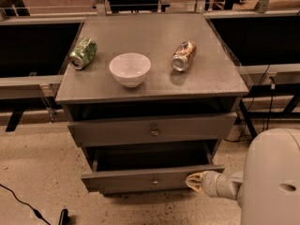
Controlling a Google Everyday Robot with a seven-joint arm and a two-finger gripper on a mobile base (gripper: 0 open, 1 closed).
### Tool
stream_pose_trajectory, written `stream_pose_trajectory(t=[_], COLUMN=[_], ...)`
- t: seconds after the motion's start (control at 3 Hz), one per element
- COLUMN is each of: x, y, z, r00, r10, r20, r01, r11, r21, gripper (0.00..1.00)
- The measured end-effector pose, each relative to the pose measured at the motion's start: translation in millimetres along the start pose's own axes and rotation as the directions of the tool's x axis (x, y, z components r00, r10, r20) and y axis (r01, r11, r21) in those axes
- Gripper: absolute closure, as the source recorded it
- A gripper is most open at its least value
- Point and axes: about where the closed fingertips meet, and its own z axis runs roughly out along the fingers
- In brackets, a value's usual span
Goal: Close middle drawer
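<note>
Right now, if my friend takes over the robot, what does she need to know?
Gripper: low down, at the right end of the middle drawer's front. I cannot tell if it is touching.
Middle drawer: pulled out, its box open to view, below the top drawer.
On the cabinet top: a white bowl with a green can to one side and a brown can to the other, both lying down.
Done: the arm has reached the drawer front.
Left: push the front straight in until the drawer is shut.
</note>
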Motion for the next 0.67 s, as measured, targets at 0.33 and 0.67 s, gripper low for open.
stream_pose_trajectory(t=[0.33,0.67], x=[2.2,2.7], y=[-2.9,-2.4], z=[4.9,7.3], r00=[1.000,1.000], r10=[-0.010,-0.012], r20=[-0.001,0.002], r01=[0.010,0.012], r11=[0.9998,0.9996], r21=[0.015,0.025], gripper=[1.00,1.00])
